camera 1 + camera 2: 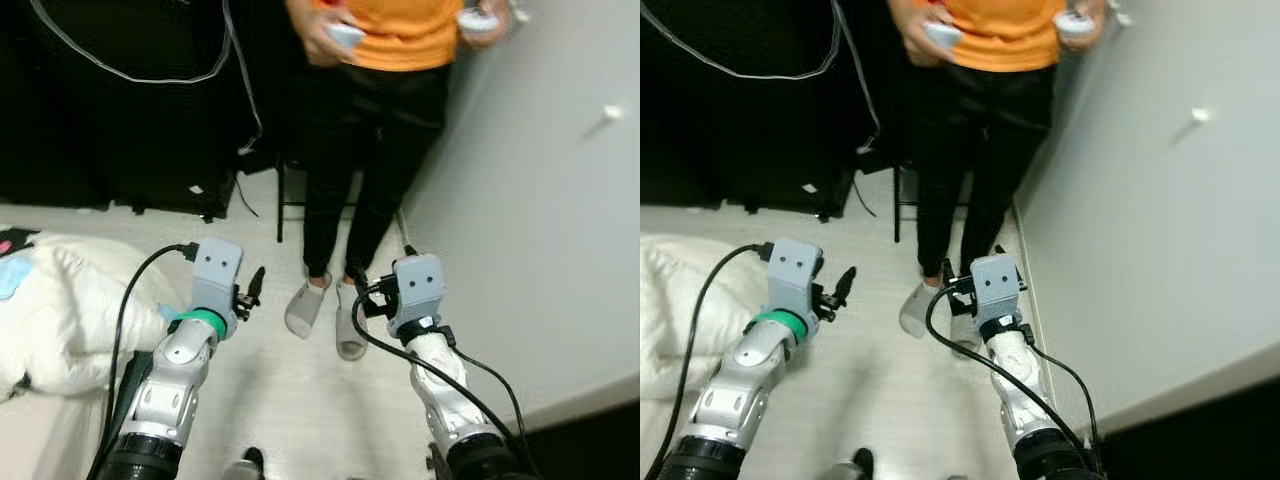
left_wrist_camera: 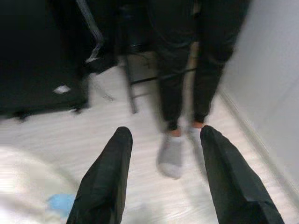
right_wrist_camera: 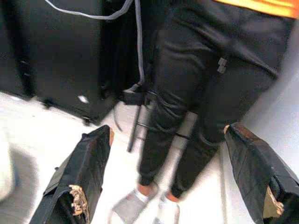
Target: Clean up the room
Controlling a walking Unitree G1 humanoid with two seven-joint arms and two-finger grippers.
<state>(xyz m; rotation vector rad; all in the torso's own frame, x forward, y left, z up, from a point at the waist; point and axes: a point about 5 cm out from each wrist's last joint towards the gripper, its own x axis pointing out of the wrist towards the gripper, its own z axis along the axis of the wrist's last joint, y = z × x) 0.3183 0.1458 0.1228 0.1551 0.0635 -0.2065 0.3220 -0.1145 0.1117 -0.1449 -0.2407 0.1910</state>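
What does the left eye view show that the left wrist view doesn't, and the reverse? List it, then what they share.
Left eye view: the person's orange shirt, the white controllers in their hands and the right claw.
Left wrist view: a close look along the left claw, its two black fingers apart with nothing between them.
Both: the person's black trousers, grey slippers, the white bedding and the pale floor.
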